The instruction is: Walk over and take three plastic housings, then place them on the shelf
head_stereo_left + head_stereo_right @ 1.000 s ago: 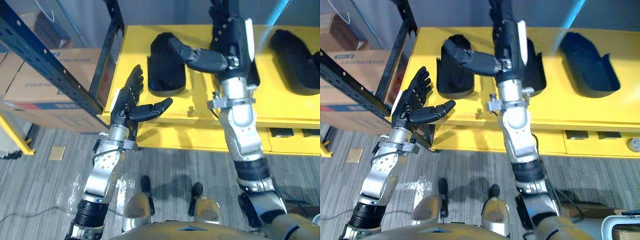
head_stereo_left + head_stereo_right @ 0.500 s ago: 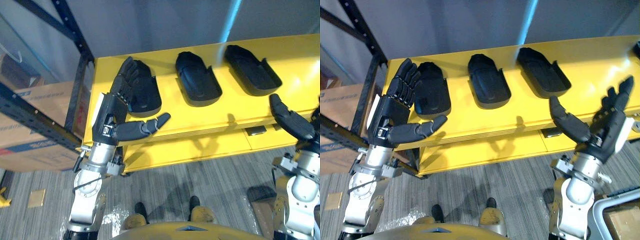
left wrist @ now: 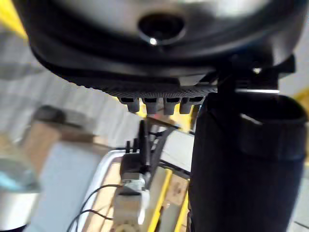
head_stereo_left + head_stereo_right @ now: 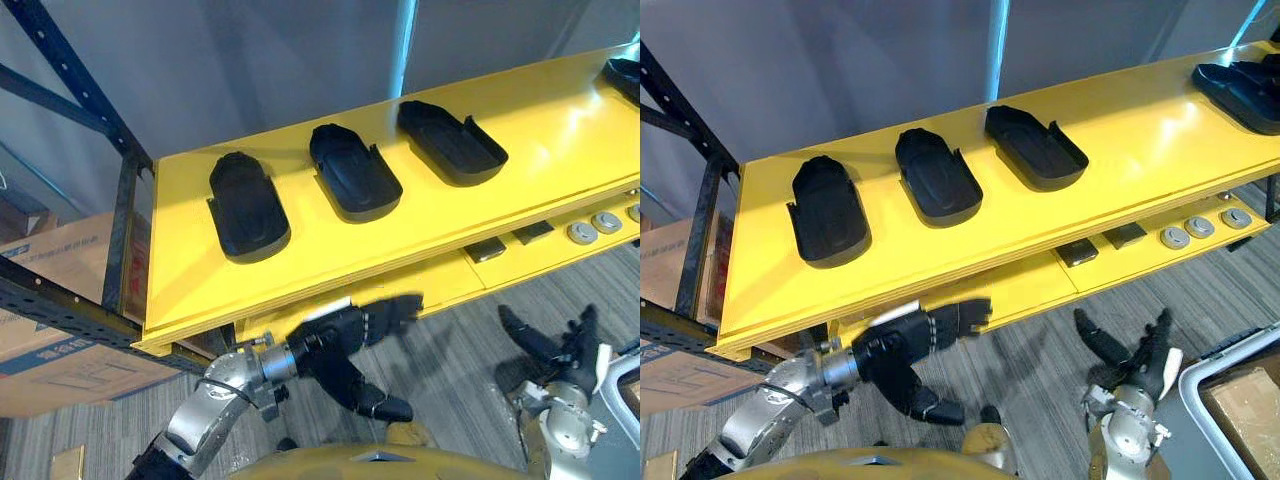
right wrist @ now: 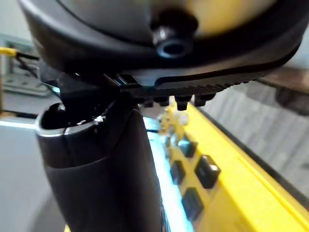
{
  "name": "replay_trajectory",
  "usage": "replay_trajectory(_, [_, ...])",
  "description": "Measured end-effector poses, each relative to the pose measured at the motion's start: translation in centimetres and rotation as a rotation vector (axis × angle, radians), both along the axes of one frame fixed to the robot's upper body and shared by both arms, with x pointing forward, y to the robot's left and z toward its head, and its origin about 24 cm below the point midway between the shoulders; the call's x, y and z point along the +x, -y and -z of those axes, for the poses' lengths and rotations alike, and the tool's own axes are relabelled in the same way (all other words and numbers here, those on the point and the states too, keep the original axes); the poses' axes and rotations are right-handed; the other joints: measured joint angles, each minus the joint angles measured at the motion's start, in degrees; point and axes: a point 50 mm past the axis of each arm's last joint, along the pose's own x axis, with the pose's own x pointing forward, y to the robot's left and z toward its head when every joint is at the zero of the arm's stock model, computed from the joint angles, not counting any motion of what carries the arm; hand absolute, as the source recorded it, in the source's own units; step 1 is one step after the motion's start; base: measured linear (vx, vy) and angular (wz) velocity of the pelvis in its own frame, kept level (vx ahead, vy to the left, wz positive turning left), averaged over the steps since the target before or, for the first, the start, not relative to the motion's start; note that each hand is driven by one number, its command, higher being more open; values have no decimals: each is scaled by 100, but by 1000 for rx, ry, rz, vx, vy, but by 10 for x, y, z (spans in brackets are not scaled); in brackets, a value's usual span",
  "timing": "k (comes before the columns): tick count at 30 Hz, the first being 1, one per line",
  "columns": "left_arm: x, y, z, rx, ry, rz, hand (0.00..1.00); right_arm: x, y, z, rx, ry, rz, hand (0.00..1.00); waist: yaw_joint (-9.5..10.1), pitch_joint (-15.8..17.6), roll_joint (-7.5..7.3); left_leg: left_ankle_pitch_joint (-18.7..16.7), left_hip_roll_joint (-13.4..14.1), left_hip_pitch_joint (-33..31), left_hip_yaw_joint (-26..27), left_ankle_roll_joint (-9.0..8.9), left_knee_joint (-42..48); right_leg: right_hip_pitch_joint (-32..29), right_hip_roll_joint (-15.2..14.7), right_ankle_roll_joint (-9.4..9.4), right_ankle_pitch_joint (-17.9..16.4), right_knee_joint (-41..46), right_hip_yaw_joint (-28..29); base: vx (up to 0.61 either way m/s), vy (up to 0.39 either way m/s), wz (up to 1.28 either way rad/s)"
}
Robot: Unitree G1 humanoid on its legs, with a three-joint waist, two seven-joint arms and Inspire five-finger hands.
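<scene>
Three plastic housings (image 4: 352, 183) lie in a row on the yellow shelf (image 4: 560, 130) mid-frame, while my left hand (image 4: 338, 342), bottom centre, and right hand (image 4: 566, 355), lower right, are spread open, empty.

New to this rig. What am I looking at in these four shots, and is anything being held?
This is a two-legged humanoid robot with two dark, fingered hands. The two wide pictures come from a stereo camera on its head, looking down, and both show the same scene. The two close pictures come from cameras on the wrists, looking along each hand, so its dark bulk and thumb loom large.

In front stands a yellow shelf with three black plastic housings in a row: left housing, middle housing and right housing. A fourth dark part lies at the shelf's far right end.

The left hand shows below the shelf's front edge, the right hand at lower right over the floor. Both have open fingers and hold nothing.
</scene>
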Motion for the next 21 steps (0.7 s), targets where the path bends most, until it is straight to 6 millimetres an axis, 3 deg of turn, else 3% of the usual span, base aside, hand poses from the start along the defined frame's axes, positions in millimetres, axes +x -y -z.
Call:
replay_trajectory(5, [-8, -24, 63, 169, -282, -261, 100, -25, -13, 46, 205, -151, 36, 100, 24, 3, -18, 6, -12, 73, -51, 6, -1, 68, -11, -17, -24, 17, -30, -5, 1, 0])
replay_trajectory(7, [-18, -42, 93, 244, -402, -417, 100, -40, -23, 64, 274, -234, 40, 100, 82, -24, -75, 24, -6, 80, -131, 1, -2, 106, -19, -30, -61, 16, -146, -17, -14, 11])
replay_trajectory(9, [-27, -55, 108, 336, -416, -485, 100, -50, -32, 76, 351, -278, 64, 100, 153, -44, -166, 39, -9, 91, -213, -1, -3, 158, -16, -26, -88, 16, -216, -4, -15, 15])
replay_trajectory(16, [-56, -89, 138, 552, -469, -694, 100, -53, -68, 99, 515, -354, 48, 100, 345, -74, -513, 80, -57, 195, -368, 9, -4, 427, -46, -29, -52, -103, -391, 3, 3, 15])
replay_trajectory(21, [-66, -96, 147, 608, -536, -849, 100, -47, -75, 101, 565, -348, 56, 100, 408, -98, -506, 50, -112, 334, -364, 7, -8, 580, -96, 1, -37, -196, -416, 2, 10, 0])
